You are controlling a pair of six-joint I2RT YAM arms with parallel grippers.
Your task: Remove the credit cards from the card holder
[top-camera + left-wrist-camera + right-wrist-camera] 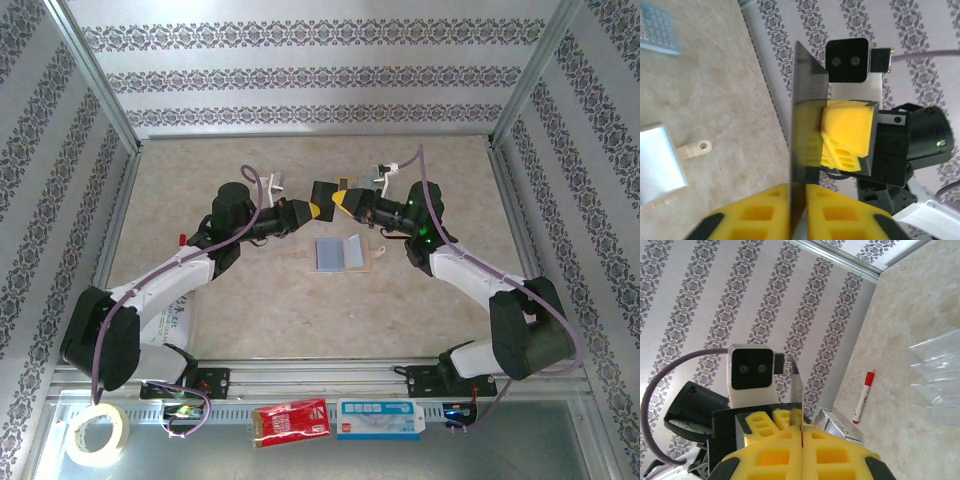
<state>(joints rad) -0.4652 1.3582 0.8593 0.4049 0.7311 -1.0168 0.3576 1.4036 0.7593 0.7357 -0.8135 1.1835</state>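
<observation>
A dark credit card (324,191) hangs in the air over the middle of the table, gripped from both ends. My left gripper (314,211) is shut on one end, and in the left wrist view its yellow fingers (760,212) pinch the card (807,105), seen edge-on. My right gripper (342,203) is shut on the other end; the right wrist view has the thin card (801,385) rising from between its fingers (835,455). The card holder (343,253) lies open on the table just in front of both grippers, pale blue inside, strap tab (696,148) pointing right.
A red marker (863,397) and a clear plastic piece (936,380) lie on the table to the left. A pale blue keypad device (657,27) lies near the holder. On the near ledge are a tape roll (97,432), a red packet (291,421) and a blue-white box (380,419).
</observation>
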